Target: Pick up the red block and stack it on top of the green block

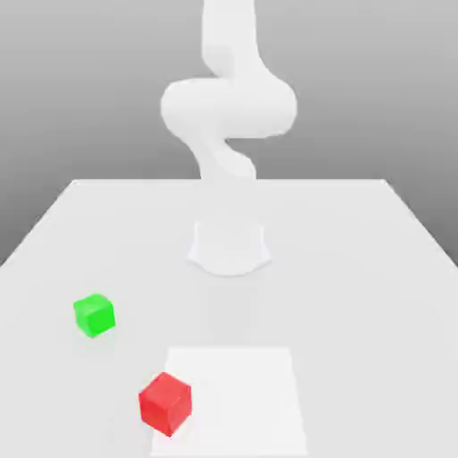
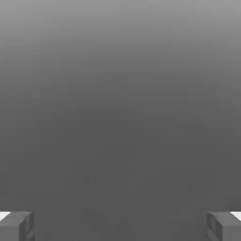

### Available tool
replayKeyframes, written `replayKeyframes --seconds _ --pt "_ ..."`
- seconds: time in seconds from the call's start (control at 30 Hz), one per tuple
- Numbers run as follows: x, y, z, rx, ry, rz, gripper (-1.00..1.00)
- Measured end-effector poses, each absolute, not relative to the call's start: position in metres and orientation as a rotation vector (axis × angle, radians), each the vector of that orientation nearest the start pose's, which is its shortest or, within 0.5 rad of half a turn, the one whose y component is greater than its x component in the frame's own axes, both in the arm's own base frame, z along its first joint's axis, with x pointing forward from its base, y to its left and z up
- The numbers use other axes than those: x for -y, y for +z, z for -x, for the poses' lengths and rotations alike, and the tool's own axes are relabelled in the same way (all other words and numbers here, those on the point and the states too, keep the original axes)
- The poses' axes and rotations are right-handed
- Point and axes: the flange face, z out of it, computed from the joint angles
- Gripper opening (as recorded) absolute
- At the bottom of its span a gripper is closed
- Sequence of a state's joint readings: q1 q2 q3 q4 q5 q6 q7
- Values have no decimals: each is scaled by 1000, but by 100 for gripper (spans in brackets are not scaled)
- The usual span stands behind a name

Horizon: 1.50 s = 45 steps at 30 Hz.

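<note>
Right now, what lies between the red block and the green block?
Nothing: the exterior view shows only bare table between the red block and the green block.

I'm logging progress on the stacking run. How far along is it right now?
Nothing looks done yet. The red block sits on the table, apart from the green block, which has nothing on top. In hand: nothing; in the hand view the gripper is open, its fingers wide apart with only grey background between them. Left: reach the red block, grasp it, lift it, and set it on the green block.
</note>
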State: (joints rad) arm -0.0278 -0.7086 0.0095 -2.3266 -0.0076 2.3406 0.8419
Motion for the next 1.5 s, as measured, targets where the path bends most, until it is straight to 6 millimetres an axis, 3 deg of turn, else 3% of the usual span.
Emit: replayKeyframes --seconds 0.2,0.4,0.57,0.73,0.93,0.97,1.2,1.37,1.43,1.5 --pt "27 555 -445 -1362 -727 2513 0" --pt "52 434 -473 -1587 -494 2522 0" --pt "72 332 -472 -1770 -285 2500 0" --pt "85 236 -449 -1944 -64 2449 0" --pt "85 155 -441 -1985 -1 2434 0" --pt "85 148 -440 -1985 0 2434 -100" --pt "85 148 -440 -1986 -2 2434 -100" --pt "86 200 -440 -1987 -1 2433 -100" --pt "111 214 -422 -2132 -9 2319 -100" --pt "156 224 -390 -2355 -16 2106 -100"
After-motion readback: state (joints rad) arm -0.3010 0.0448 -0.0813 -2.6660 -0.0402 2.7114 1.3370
